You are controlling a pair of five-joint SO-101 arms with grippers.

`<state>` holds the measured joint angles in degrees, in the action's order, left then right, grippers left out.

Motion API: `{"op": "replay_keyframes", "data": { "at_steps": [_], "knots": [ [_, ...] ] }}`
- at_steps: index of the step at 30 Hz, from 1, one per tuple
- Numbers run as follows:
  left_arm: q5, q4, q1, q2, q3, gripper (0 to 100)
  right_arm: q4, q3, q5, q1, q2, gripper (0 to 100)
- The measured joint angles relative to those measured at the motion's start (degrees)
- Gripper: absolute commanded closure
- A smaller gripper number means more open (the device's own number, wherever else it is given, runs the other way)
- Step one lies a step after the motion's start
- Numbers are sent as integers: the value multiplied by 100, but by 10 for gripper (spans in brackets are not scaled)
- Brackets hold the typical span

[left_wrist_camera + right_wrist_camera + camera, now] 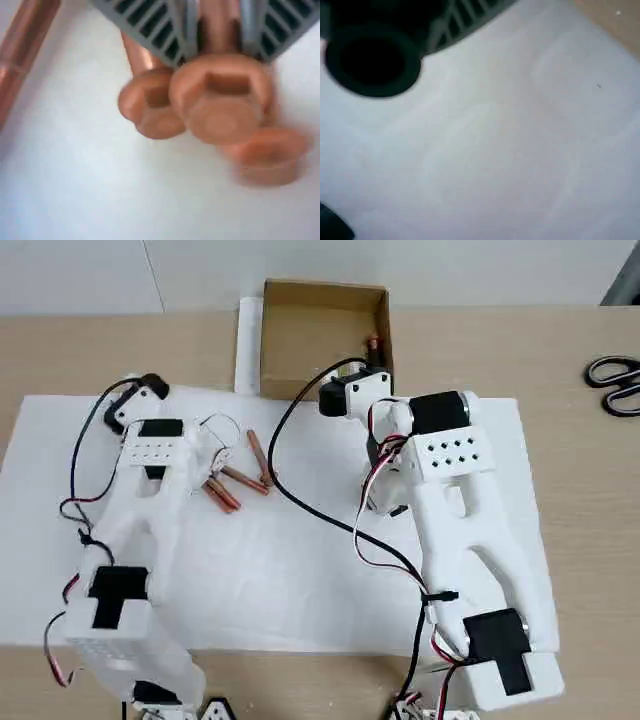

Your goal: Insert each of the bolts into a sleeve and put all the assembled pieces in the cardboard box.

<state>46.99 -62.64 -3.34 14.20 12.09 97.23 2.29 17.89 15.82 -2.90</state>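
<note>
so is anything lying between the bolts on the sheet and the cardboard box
Partly: a black cable loops across the sheet beside the bolts and to the near edge of the cardboard box, skirting that path.

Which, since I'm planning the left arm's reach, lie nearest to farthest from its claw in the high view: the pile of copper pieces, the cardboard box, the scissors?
1. Pile of copper pieces, right beside the left claw.
2. Cardboard box, far side, centre.
3. Scissors, far right.
</note>
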Motion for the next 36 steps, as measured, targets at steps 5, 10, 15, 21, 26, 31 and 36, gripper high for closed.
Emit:
{"op": "replay_keyframes", "data": {
  "at_steps": [5,10,15,21,26,31,36],
  "knots": [
    [-1424,-993,273,26,-598,994,0,0,0,-9,0,995],
    [-2611,-1925,571,26,-1380,994,0,0,0,-9,0,995],
    [-3358,-2119,668,62,-1477,994,0,0,0,-9,0,995],
    [-3965,-2119,782,70,-1037,994,0,0,0,-9,0,995],
    [-4044,-1846,809,70,-519,961,0,0,0,-9,0,995],
    [-4062,-1248,809,62,97,887,0,0,0,0,0,995],
    [-4070,-993,791,35,264,886,0,0,-62,0,0,995]
  ]
}}
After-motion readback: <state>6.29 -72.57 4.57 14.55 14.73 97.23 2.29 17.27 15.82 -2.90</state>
